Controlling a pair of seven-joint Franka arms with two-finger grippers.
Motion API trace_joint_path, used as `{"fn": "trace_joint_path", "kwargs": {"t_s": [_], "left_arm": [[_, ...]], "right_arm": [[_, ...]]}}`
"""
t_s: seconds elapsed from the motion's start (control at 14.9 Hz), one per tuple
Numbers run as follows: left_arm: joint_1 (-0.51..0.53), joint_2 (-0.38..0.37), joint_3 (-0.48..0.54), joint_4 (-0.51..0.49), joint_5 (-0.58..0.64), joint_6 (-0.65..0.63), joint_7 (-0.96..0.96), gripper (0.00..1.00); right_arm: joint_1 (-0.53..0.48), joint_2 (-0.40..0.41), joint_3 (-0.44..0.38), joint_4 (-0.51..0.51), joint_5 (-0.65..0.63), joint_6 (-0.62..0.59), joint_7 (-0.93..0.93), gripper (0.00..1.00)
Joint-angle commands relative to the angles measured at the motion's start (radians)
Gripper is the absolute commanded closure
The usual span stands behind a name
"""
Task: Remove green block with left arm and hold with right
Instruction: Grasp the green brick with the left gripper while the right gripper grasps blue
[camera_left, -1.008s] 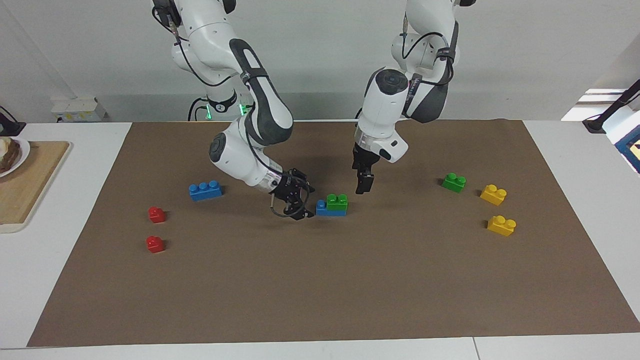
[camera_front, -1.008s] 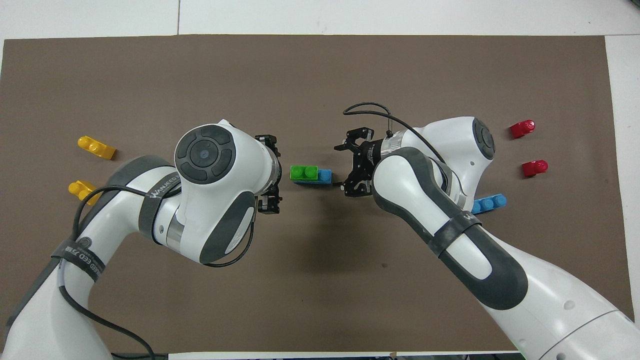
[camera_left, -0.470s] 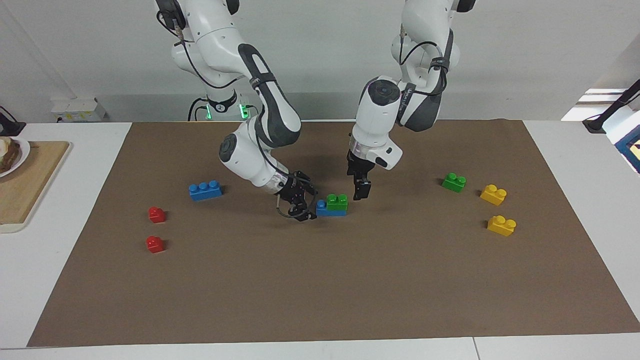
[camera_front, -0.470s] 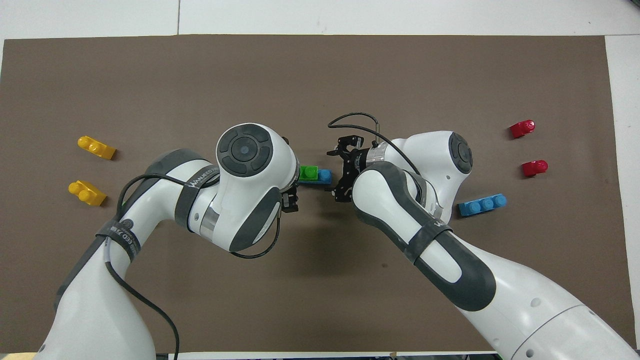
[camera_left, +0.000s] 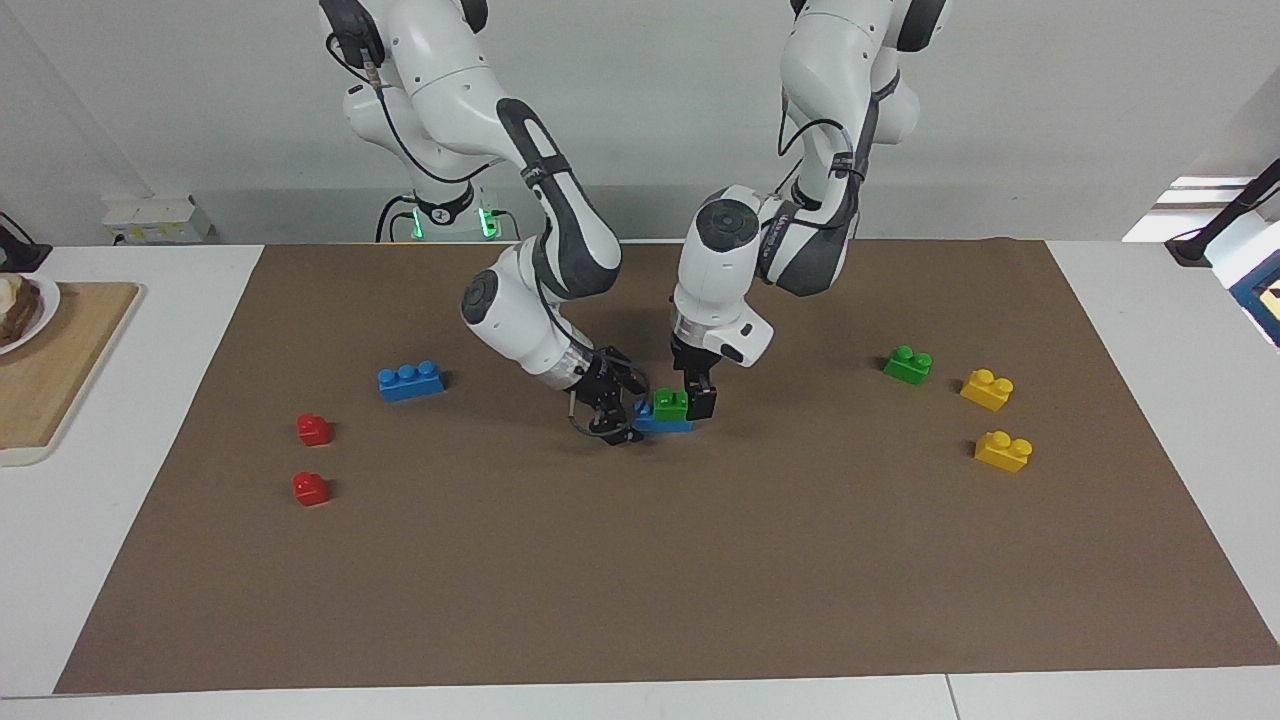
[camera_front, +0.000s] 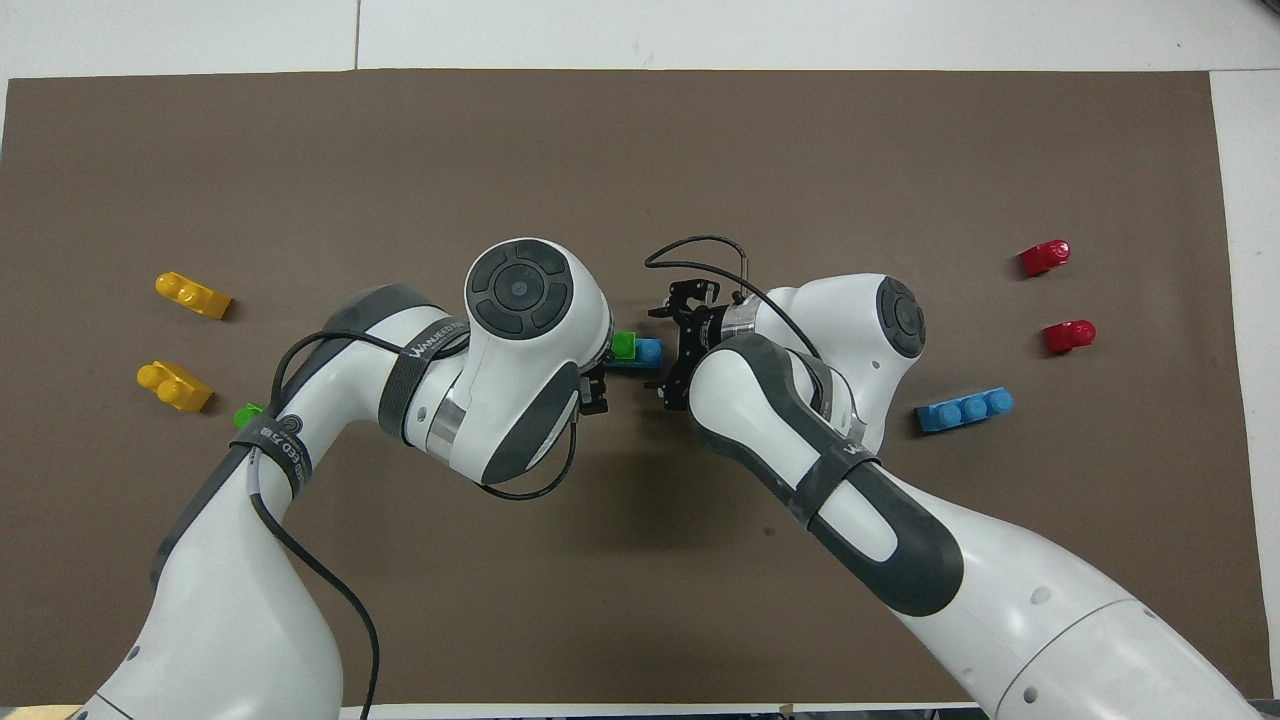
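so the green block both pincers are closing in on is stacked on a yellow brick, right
Not quite: the green block sits on a blue brick, not a yellow one, as the facing view shows. The left pincer and right pincer are indeed at either end of that stack. The yellow bricks lie loose toward the left arm's end of the mat.

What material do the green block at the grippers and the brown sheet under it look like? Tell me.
Green block: probably hard moulded plastic, judging by its saturated colour, round studs and faint sheen. Brown sheet: apparently matte paper or thin card, flat with no glare and a cut edge; which one is unclear.
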Motion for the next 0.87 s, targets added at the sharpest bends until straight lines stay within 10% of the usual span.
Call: {"fn": "trace_joint_path", "kwargs": {"t_s": [0.0, 0.81], "left_arm": [[-0.015, 0.016, 0.012, 0.01, 0.021, 0.019, -0.055, 0.0], [-0.022, 0.039, 0.012, 0.002, 0.022, 0.05, -0.075, 0.0]], "right_arm": [[0.004, 0.009, 0.002, -0.007, 0.059, 0.042, -0.059, 0.05], [0.035, 0.012, 0.002, -0.017, 0.108, 0.108, -0.064, 0.12]]}}
